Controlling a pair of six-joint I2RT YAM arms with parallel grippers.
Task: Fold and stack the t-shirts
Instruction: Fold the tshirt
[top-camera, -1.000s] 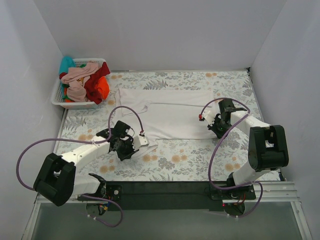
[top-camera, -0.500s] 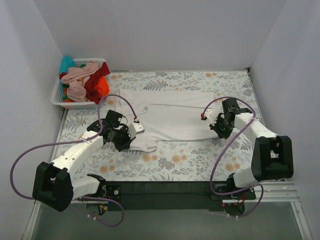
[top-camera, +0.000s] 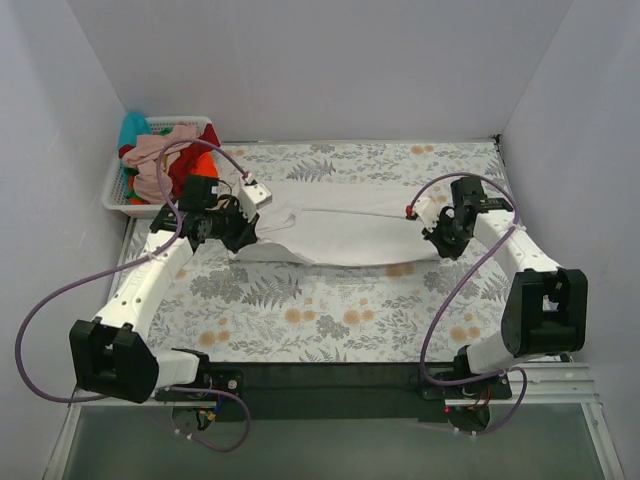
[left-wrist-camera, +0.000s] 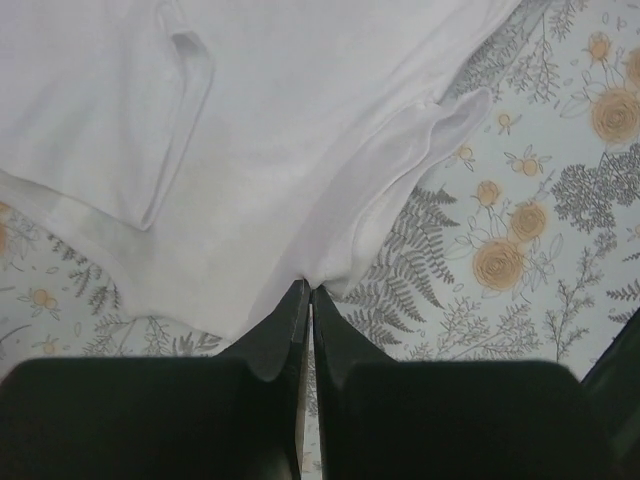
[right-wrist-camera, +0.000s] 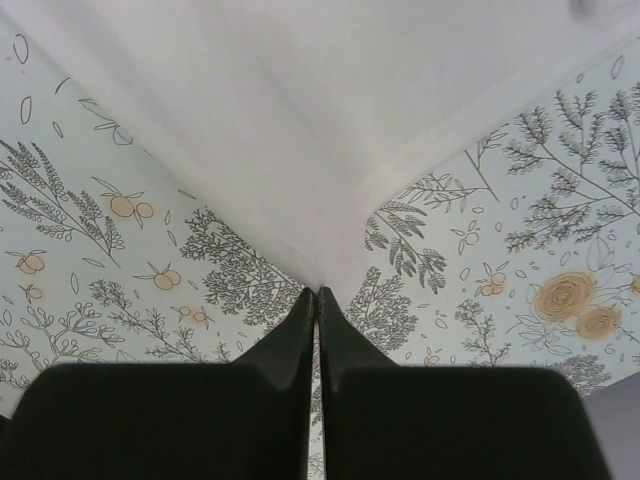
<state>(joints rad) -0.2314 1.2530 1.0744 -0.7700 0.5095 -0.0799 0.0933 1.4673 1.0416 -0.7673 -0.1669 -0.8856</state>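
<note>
The large white t-shirt (top-camera: 340, 232) lies across the middle of the floral table, its near half lifted and carried toward the back. My left gripper (top-camera: 243, 228) is shut on the shirt's left near edge; the left wrist view shows the cloth (left-wrist-camera: 250, 150) pinched at the fingertips. My right gripper (top-camera: 437, 237) is shut on the right near edge, the cloth (right-wrist-camera: 330, 120) pinched at its tips. Pink, dark red, orange and teal t-shirts (top-camera: 165, 165) are heaped in the basket at the back left.
The white lattice basket (top-camera: 118, 200) stands at the back left corner, just behind the left arm. White walls close in the table on three sides. The floral tablecloth (top-camera: 330, 320) lies bare in front of the shirt.
Both grippers have moved away from the near side toward the back, carrying the shirt's near edge up and over. The left arm swung far toward the basket.
</note>
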